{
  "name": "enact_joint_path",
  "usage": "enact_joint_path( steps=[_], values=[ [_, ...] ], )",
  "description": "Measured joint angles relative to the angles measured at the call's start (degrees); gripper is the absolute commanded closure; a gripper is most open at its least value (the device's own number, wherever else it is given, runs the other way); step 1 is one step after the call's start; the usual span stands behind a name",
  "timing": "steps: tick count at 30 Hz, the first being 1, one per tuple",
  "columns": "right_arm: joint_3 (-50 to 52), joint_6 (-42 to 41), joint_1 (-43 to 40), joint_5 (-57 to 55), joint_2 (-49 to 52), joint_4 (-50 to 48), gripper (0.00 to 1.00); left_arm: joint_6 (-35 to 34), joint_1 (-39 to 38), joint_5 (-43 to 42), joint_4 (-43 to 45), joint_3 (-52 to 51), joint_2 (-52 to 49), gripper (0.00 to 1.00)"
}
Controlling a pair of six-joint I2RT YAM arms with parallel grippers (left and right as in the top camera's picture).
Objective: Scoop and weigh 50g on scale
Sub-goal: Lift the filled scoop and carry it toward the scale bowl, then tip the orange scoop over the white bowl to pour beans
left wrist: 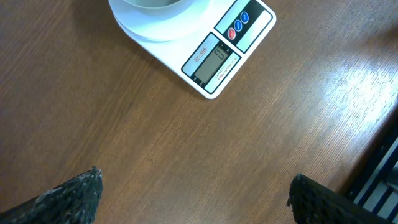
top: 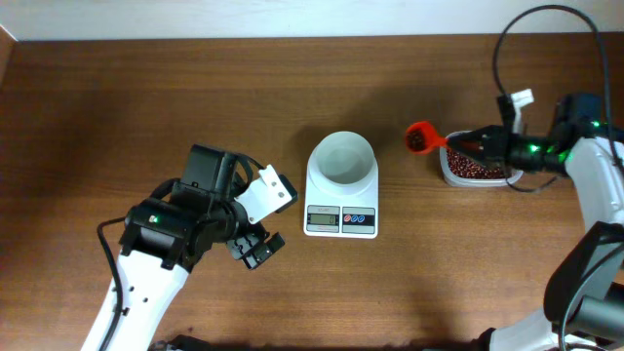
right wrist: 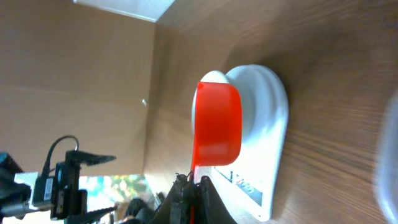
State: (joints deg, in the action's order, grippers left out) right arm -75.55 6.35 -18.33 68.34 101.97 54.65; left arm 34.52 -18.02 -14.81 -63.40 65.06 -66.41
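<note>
1. Only the overhead view gives the whole layout. The scale [top: 341, 200] sits mid-table [top: 146, 97] with a bowl [top: 342, 159] on its platform. A tub [top: 447, 178] to its right holds the beans [top: 476, 169]. The scoop [top: 420, 138] hangs in the air between bowl and tub, nearer the tub.
2. Only the left wrist view shows the scale's face closely: a grey display, then one red and two blue round buttons. The figure on the display is too small to read surely.
3. The right wrist view sees the scoop from beneath, with the scale behind it, so the scoop's contents are hidden. Overhead, its cup looks dark inside, seemingly beans.
4. The table is brown wood grain with a slight sheen. The scale is smooth white plastic with rounded corners. The bowl is round and white inside. The scoop is glossy orange-red plastic, a deep rounded cup on a narrow handle. The tub is clear and rectangular. The beans are small dark red-brown grains.
5. The left pincer [top: 255, 250] stands wide apart. Its dark, rough fingers [left wrist: 68, 199] sit in the lower corners of its view, with only bare wood between them, near the scale's front-left.
6. The right pincer [top: 460, 144] is clamped tight on the scoop's handle, above the tub.
</note>
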Motion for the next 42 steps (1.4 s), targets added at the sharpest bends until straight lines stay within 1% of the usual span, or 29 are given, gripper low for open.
enact_joint_path(
  steps=[3,8,10,13,16,20,23,25,26,28,29,31,38,39,41,42],
  values=[
    [0.0,-0.1,5.4,0.1,0.0,-0.3,0.96,0.0,0.0,0.0,0.0,0.0,0.0,0.01],
    [0.0,-0.2,13.3,0.0,0.0,-10.4,0.96,0.0,0.0,0.0,0.0,0.0,0.0,0.01],
    [0.0,-0.2,15.1,-0.8,0.0,-11.3,0.96,0.0,0.0,0.0,0.0,0.0,0.0,0.01],
    [0.0,0.0,18.7,-6.7,0.0,-12.4,0.96,0.0,0.0,0.0,0.0,0.0,0.0,0.01],
    [0.0,4.7,21.5,-13.4,0.0,-13.0,0.96,0.0,0.0,0.0,0.0,0.0,0.0,0.01],
    [0.0,5.9,21.8,-15.8,0.0,-15.2,0.96,0.0,0.0,0.0,0.0,0.0,0.0,0.01],
    [0.0,5.5,21.8,-15.9,0.0,-16.4,0.96,0.0,0.0,0.0,0.0,0.0,0.0,0.01],
    [0.0,6.9,21.8,-14.3,0.0,-17.0,0.96,0.0,0.0,0.0,0.0,0.0,0.0,0.01],
    [0.0,5.8,21.8,-15.1,0.0,-17.4,0.96,0.0,0.0,0.0,0.0,0.0,0.0,0.01],
    [0.0,6.4,21.8,-14.7,0.0,-17.2,0.96,0.0,0.0,0.0,0.0,0.0,0.0,0.01],
    [0.0,4.9,21.8,-16.3,0.0,-17.5,0.96,0.0,0.0,0.0,0.0,0.0,0.0,0.01],
    [0.0,7.3,21.8,-13.7,0.0,-17.0,0.96,0.0,0.0,0.0,0.0,0.0,0.0,0.01],
    [0.0,5.6,21.8,-16.9,0.0,-16.7,0.96,0.0,0.0,0.0,0.0,0.0,0.0,0.01],
    [0.0,7.3,21.8,-15.4,0.0,-16.4,0.96,0.0,0.0,0.0,0.0,0.0,0.0,0.01],
    [0.0,6.1,21.8,-16.1,0.0,-16.7,0.96,0.0,0.0,0.0,0.0,0.0,0.0,0.01],
    [0.0,7.4,21.8,-15.1,0.0,-15.9,0.96,0.0,0.0,0.0,0.0,0.0,0.0,0.01]
  ],
)
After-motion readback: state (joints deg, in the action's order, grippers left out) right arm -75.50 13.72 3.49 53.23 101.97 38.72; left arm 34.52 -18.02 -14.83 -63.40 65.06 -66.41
